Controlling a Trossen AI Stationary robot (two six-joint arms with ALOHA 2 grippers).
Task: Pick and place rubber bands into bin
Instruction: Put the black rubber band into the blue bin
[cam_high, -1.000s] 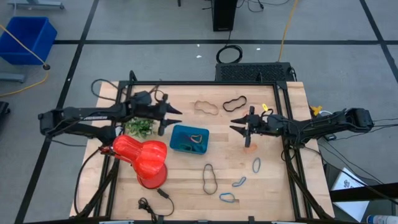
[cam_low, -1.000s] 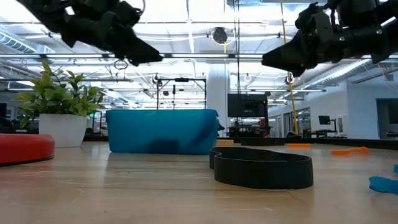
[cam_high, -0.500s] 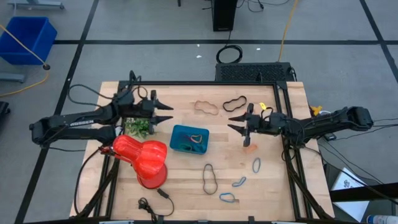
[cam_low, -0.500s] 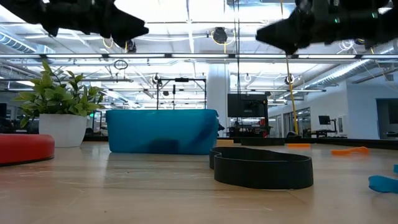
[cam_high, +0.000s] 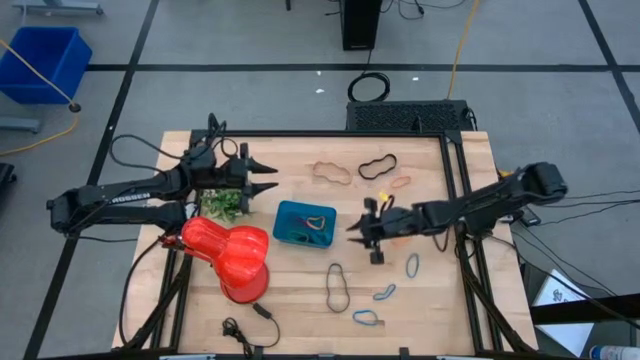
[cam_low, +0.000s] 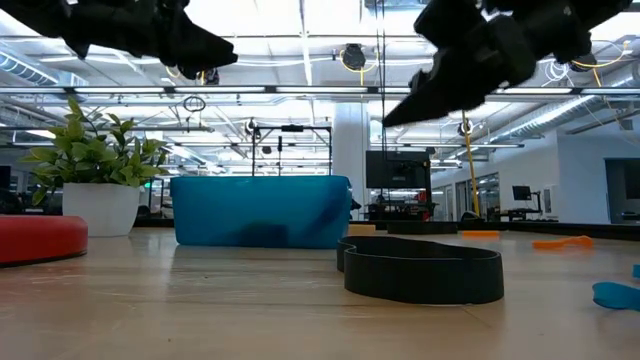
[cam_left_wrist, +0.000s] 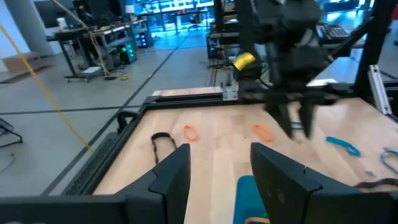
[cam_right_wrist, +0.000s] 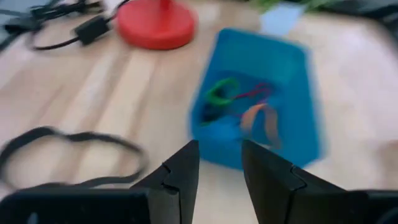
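The teal bin (cam_high: 305, 222) stands mid-table with several rubber bands (cam_right_wrist: 239, 102) lying in it. More bands lie flat on the wood: tan (cam_high: 331, 172), black (cam_high: 377, 165) and orange (cam_high: 401, 183) at the far side, black (cam_high: 336, 285) and three blue ones (cam_high: 412, 265) at the near right. My right gripper (cam_high: 352, 233) hovers open just right of the bin, tipped down toward it, its fingers (cam_right_wrist: 180, 171) holding nothing. My left gripper (cam_high: 272, 178) hangs open above the table, left of the bin and farther back.
A red lamp (cam_high: 228, 255) and a green plant (cam_high: 225, 205) stand left of the bin. A black cable (cam_high: 245, 325) lies at the near left edge. A dark frame rail (cam_high: 330, 134) runs along the table's far edge.
My right gripper has swung from the table's right part toward the bin and the near edge, tipping downward. My left gripper drew back toward the left and far edges and rose a little, then kept still. Neither gap has changed, and the bands lie as before.
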